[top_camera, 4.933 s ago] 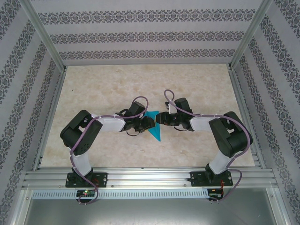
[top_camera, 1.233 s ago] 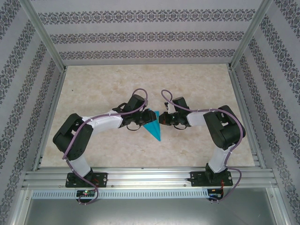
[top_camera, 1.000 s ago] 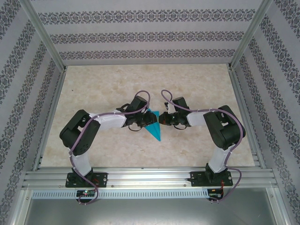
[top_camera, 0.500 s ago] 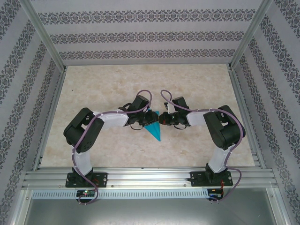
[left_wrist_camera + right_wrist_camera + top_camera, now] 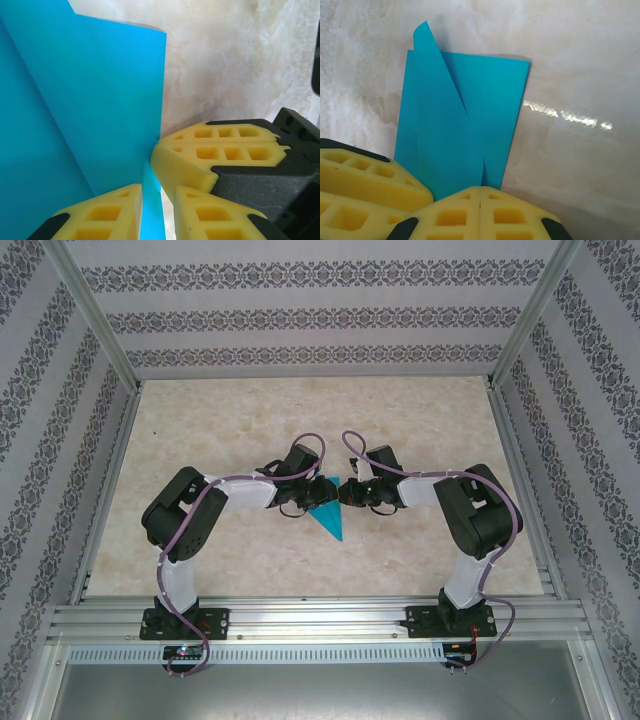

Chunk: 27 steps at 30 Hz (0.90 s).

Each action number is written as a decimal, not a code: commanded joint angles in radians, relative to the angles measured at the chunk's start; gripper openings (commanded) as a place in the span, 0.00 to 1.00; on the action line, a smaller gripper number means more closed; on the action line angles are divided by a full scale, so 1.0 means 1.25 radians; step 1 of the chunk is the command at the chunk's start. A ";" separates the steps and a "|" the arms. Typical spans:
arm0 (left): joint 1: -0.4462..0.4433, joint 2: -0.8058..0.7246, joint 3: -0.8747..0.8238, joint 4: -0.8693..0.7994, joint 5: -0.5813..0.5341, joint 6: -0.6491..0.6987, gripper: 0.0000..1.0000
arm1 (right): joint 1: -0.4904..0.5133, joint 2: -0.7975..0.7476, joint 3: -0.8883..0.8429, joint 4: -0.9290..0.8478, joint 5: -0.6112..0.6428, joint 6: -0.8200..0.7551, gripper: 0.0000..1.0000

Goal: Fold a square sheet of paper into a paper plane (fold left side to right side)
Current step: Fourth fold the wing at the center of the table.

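The shut, empty right gripper (image 5: 480,202) pressed the paper plane (image 5: 465,125). The left gripper (image 5: 160,192), barely parted astride its raised edge, needed a flat sweep toward 3 o'clock.

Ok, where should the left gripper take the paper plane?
On the paper plane, probably the lifted left flap at its edge, coming from the left. That flap stands off the table between the left gripper's fingers, the rest lies flat, and the shut right gripper occupies the right side.

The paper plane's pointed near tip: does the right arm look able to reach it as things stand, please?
Probably yes: the right gripper, shut, sits at the wide end of the paper plane, and only bare table lies beside its tip.
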 commanded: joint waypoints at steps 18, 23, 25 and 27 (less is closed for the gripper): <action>0.001 0.035 -0.043 0.012 -0.035 0.000 0.21 | 0.013 0.047 0.008 -0.050 0.057 -0.031 0.03; 0.001 0.036 -0.054 0.014 -0.040 -0.002 0.21 | 0.013 0.040 0.009 -0.042 0.045 -0.024 0.04; 0.001 0.037 -0.062 0.019 -0.040 -0.006 0.21 | 0.013 0.024 0.016 -0.048 0.041 -0.023 0.05; 0.001 0.037 -0.064 0.016 -0.042 -0.005 0.21 | 0.011 0.005 0.030 -0.067 0.038 -0.027 0.07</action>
